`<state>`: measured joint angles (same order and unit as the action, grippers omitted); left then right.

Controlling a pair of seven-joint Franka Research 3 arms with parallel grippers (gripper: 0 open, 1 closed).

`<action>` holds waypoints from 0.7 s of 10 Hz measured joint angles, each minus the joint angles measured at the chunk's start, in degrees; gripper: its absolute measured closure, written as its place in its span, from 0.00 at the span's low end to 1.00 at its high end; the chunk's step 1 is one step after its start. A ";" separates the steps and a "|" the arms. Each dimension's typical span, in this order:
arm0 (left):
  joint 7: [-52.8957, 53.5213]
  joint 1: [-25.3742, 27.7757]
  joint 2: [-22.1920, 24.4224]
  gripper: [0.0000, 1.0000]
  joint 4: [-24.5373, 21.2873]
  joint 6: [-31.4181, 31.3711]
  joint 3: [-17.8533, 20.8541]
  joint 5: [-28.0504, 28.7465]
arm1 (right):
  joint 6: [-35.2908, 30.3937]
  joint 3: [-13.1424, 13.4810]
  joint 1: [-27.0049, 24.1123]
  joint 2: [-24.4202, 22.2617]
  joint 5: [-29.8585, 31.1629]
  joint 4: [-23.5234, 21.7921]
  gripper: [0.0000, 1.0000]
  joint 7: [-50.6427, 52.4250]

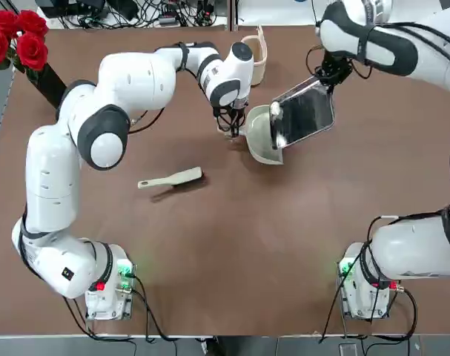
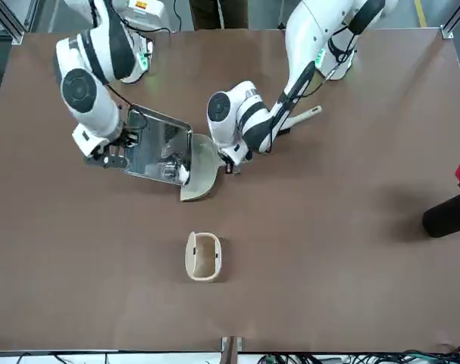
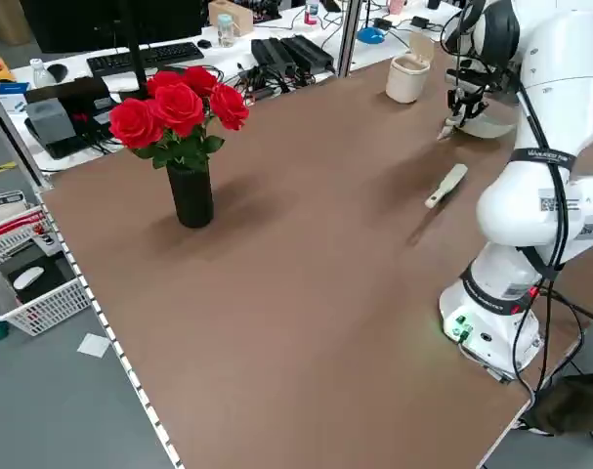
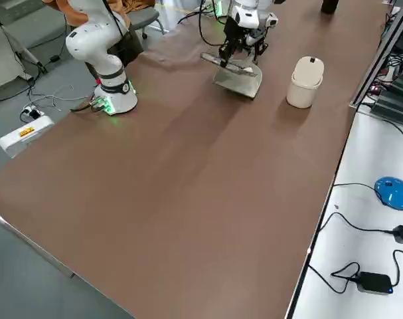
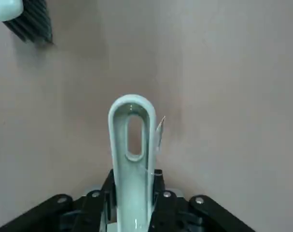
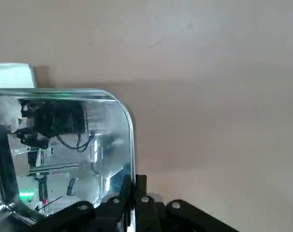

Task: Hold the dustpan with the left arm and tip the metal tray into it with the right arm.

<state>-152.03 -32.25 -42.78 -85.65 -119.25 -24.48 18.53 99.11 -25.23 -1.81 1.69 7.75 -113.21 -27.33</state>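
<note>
Currently my left tool (image 5: 132, 198) is clamped on the handle of the dustpan (image 1: 262, 136); my right tool (image 6: 133, 188) pinches the rim of the metal tray (image 1: 303, 113), its edge over the dustpan's mouth. Brush (image 1: 173, 179) lies on desk (image 1: 232, 245).

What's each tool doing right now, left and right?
Left tool: closed on the cream plastic dustpan's handle.
Right tool: closed on the rim of the shiny square metal tray.
</note>
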 joint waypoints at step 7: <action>0.00 -0.06 -0.01 0.67 0.23 0.00 0.07 0.00 | -15.01 -14.53 0.23 3.49 13.37 11.20 0.95 -12.52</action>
<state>-152.03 -32.31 -42.79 -85.42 -119.25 -24.41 18.53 84.11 -39.76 -1.58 5.18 21.13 -102.00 -39.85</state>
